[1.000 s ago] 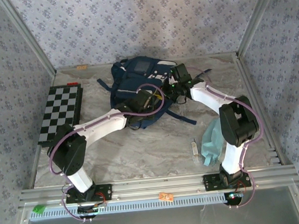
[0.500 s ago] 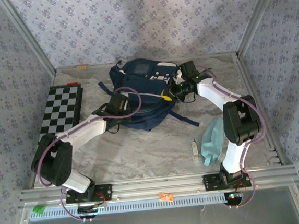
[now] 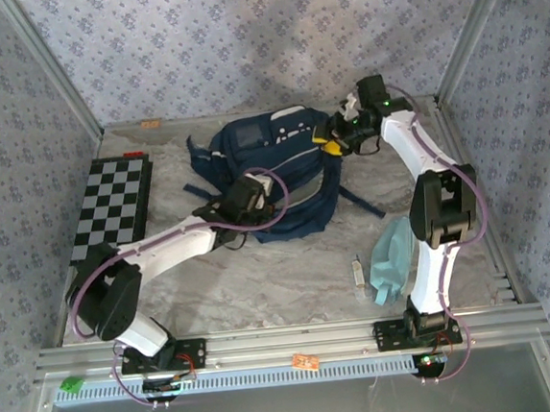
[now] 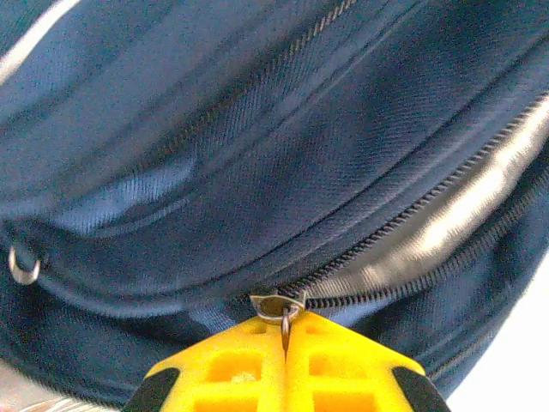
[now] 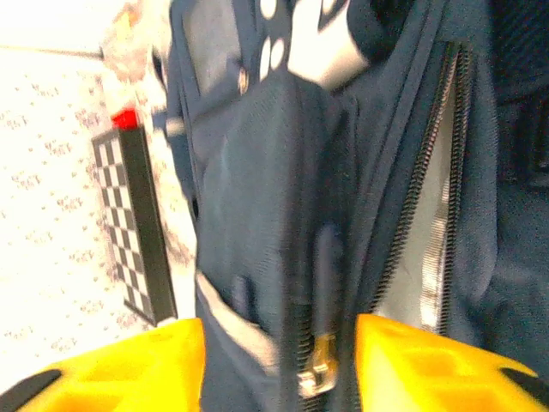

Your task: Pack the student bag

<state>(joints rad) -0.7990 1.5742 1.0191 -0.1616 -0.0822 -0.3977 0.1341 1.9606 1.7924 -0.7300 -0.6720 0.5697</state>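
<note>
The student bag [image 3: 281, 167], navy blue with white stripes, lies at the back middle of the table with its main zipper partly open. My left gripper [image 3: 252, 194] rests at the bag's near left side. In the left wrist view its yellow fingers [image 4: 232, 365] are shut on the metal zipper pull [image 4: 284, 324], with the bag fabric [image 4: 257, 129] close behind. My right gripper [image 3: 333, 141] stands open at the bag's right end. In the right wrist view a second zipper slider [image 5: 319, 371] sits loose between the spread yellow fingers [image 5: 429, 365], beside the open zipper gap [image 5: 425, 257].
A folded checkerboard [image 3: 111, 209] lies at the left; it also shows as the checkerboard [image 5: 137, 232] in the right wrist view. A teal pouch [image 3: 390, 258] and a small tube [image 3: 358, 274] lie at the near right. Metal frame posts edge the table.
The right gripper has opened and let go of the bag, moving back and right. The left gripper has pulled its zipper pull to the left and then back, and the bag has shifted.
</note>
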